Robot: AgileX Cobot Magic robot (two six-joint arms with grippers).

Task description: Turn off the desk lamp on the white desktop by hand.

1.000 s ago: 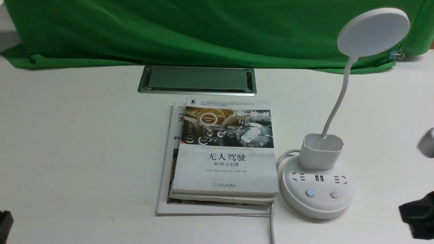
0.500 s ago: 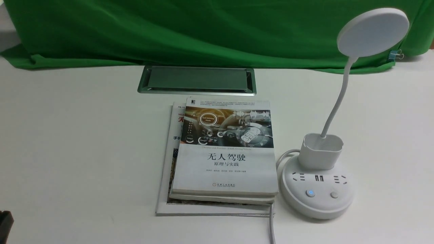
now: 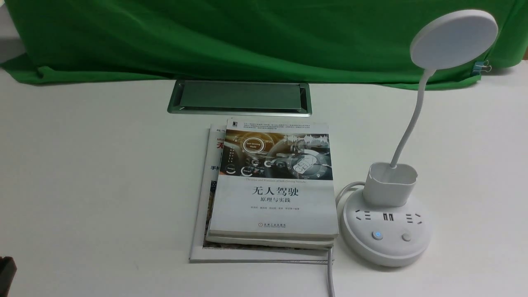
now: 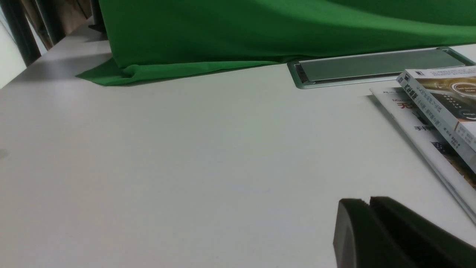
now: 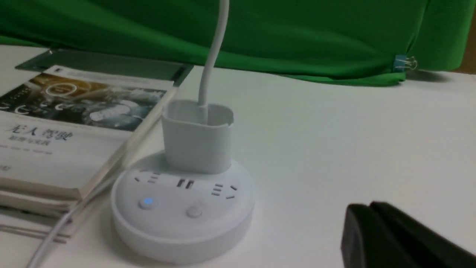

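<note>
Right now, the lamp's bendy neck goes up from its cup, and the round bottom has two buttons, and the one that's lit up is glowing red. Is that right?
Not quite: the lit button glows blue, not red, as the front view shows. The rest is right: the neck rises from the cup, and the round base has two buttons.
</note>
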